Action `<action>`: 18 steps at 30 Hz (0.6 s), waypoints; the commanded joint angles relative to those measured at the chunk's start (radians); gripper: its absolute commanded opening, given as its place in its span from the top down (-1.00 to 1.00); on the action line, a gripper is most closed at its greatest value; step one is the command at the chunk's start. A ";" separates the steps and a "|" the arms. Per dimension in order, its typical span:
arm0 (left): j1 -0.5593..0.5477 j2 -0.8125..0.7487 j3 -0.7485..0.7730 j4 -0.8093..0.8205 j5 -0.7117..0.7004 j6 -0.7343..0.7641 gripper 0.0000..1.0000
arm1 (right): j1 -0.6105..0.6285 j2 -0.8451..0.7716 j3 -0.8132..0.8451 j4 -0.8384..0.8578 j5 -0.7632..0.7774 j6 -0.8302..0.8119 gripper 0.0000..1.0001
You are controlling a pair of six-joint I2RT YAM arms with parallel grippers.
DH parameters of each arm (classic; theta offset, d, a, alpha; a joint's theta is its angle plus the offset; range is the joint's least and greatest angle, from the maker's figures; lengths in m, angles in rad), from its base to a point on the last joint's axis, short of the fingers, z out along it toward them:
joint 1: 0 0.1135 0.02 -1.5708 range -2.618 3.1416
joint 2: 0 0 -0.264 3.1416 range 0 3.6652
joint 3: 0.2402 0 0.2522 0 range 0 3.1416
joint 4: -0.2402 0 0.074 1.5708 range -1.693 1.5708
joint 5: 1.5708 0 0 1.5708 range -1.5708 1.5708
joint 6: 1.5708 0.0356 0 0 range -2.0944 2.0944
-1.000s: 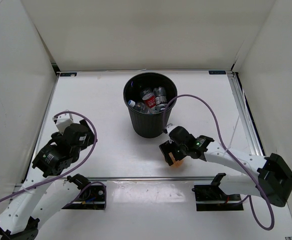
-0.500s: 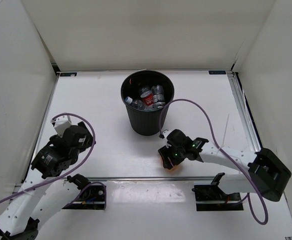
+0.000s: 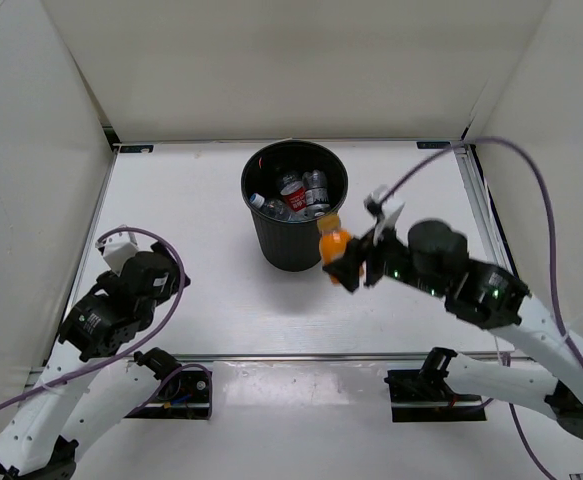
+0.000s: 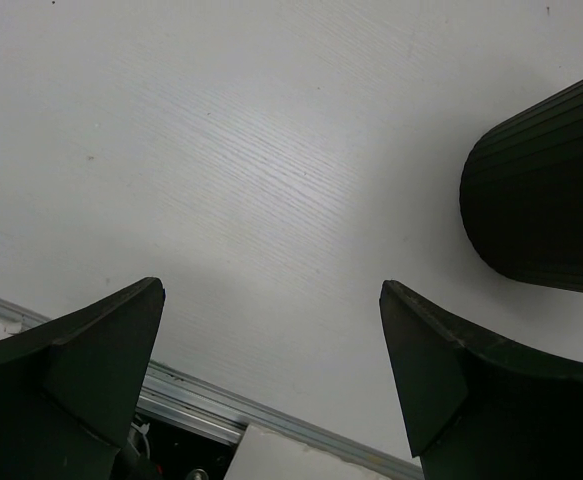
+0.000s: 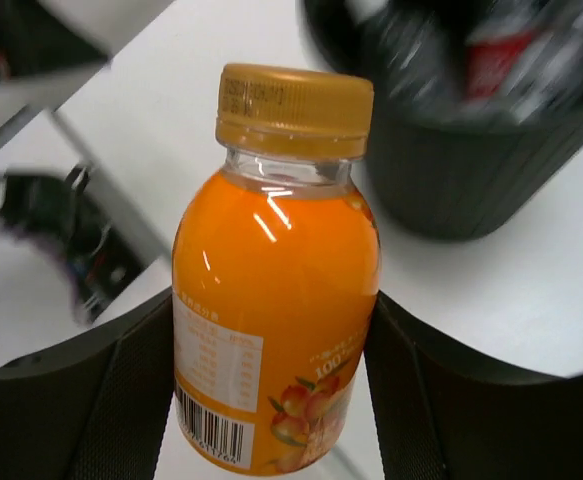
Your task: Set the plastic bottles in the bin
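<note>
R gripper is clamped on the stubby orange bottle, one black finger pressed to each side of the lower body, approx at label height. Bottle's held up in the air w/ its gold cap on and pointing away from the wrist; label shows a barcode and a fruit pic. From the top cam it sits just beside the near-right part of the bin's rim, beside the opening rather than over it, though how high above the table I can't tell exactly. The bin is the round black bucket, upright towards the far-middle of the white table, and the other plastic bottles are inside it in a jumble: several clear ones, one w/ a red label, others w/ blue-white. L gripper is spread wide w/ nothing in it, only bare tabletop betw. its two dark fingers; the bin's ribbed wall shows at the upper right of that wrist cam. L arm is folded at the near-left corner, well apart from the bin, a purple cable looped over it.
</note>
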 commanded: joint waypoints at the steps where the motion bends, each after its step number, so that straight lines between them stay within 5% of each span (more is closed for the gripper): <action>1: 0.003 0.013 0.030 0.050 -0.021 0.005 -1.00 | -0.060 0.196 0.282 0.020 0.164 -0.174 0.46; 3: 0.003 0.035 0.030 0.074 -0.011 0.016 -1.00 | -0.118 0.373 0.410 0.008 0.155 -0.214 0.35; 4: 0.003 0.035 0.030 0.074 -0.011 0.016 -1.00 | -0.139 0.480 0.474 0.007 0.128 -0.214 0.12; 10: 0.003 0.090 0.056 0.083 0.012 0.043 -1.00 | -0.295 0.754 0.846 -0.112 -0.161 -0.156 -0.44; 11: 0.003 0.099 0.068 0.083 0.012 0.043 -1.00 | -0.295 0.769 0.881 -0.143 -0.149 -0.136 -0.93; 18: 0.003 0.086 0.088 0.120 0.021 0.062 -1.00 | -0.353 0.650 0.901 -0.216 0.014 -0.002 -1.00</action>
